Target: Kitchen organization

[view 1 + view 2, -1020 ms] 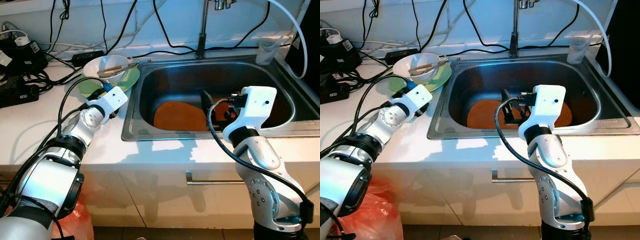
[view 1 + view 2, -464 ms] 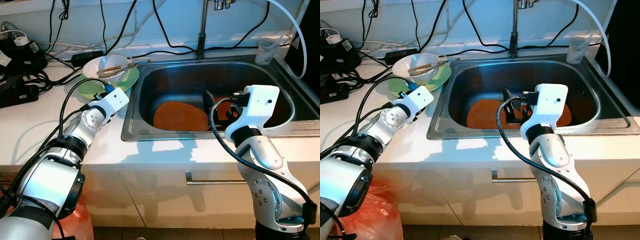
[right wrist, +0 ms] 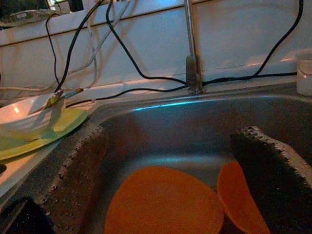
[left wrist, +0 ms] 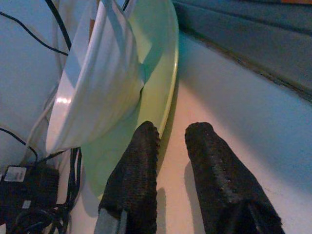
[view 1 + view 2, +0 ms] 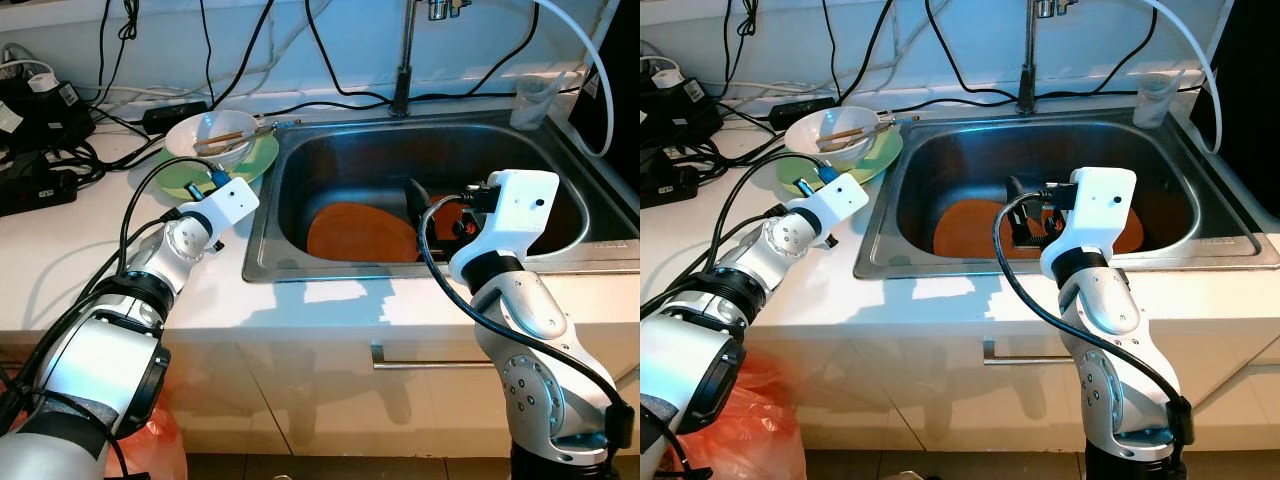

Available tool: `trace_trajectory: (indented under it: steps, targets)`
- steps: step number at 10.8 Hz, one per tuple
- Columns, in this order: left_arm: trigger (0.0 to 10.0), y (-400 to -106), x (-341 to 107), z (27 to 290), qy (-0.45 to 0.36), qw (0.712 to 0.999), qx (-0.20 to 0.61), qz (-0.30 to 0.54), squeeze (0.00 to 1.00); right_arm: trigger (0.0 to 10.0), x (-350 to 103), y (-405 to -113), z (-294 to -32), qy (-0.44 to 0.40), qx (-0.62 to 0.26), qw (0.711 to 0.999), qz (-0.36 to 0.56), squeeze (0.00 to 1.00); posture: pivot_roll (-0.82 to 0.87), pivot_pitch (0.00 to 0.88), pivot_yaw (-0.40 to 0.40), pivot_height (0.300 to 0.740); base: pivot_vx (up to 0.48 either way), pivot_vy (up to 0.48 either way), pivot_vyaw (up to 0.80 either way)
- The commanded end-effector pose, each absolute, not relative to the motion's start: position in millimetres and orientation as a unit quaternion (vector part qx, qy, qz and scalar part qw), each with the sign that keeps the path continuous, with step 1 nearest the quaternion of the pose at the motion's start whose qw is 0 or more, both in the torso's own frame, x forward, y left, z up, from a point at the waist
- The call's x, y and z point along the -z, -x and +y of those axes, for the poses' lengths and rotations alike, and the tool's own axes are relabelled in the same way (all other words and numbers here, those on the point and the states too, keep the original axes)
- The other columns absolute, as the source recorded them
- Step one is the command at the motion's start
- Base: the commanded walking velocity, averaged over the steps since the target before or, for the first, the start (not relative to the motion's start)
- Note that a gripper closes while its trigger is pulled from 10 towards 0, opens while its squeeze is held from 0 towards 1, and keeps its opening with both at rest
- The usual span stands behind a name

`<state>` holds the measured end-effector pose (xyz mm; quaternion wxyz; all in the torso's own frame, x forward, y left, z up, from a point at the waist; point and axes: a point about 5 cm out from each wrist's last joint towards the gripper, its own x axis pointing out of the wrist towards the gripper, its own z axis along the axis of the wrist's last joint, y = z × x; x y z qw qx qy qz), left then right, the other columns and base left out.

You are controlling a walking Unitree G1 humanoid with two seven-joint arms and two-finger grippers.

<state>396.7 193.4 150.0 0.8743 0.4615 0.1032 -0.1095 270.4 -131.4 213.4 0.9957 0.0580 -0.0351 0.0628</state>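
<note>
A white bowl (image 5: 212,135) holding chopsticks (image 5: 238,136) sits on a green plate (image 5: 255,160) on the counter, left of the sink. My left gripper (image 4: 170,141) lies low on the counter at the plate's near rim. It is open by a narrow gap, with one finger (image 4: 139,156) overlapping the rim and nothing gripped. Two orange plates lie in the sink basin, a large one (image 5: 360,232) and a smaller one (image 3: 239,204) partly behind my right arm. My right gripper (image 3: 170,139) hangs wide open over them, holding nothing.
The steel sink (image 5: 300,140) has a faucet (image 5: 403,60) at the back and a clear cup (image 5: 530,100) at its right corner. Black cables and power bricks (image 5: 40,130) crowd the counter's left. A white hose (image 5: 590,70) curves on the right.
Both arms have barely shifted. The left wrist held its place, and the right wrist moved a touch to the right. Nothing was grasped.
</note>
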Motion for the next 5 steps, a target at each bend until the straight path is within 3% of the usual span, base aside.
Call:
trace_trajectory:
  steps: [1,5]
  targets:
    - [0.0,-395.8,-148.0,196.6,-0.467,0.87,0.11,0.113,0.0,10.0,-216.7,-271.3,-129.7,-0.06,-0.063,0.995,-0.039,0.0,-0.15,0.0,0.113,0.74,0.0,0.0,0.0]
    - [0.0,-394.9,-146.9,197.5,-0.46,0.874,0.11,0.11,0.0,10.0,-216.5,-271.7,-129.0,-0.059,-0.067,0.995,-0.037,0.0,-0.14,0.0,0.106,0.74,0.0,0.0,0.0]
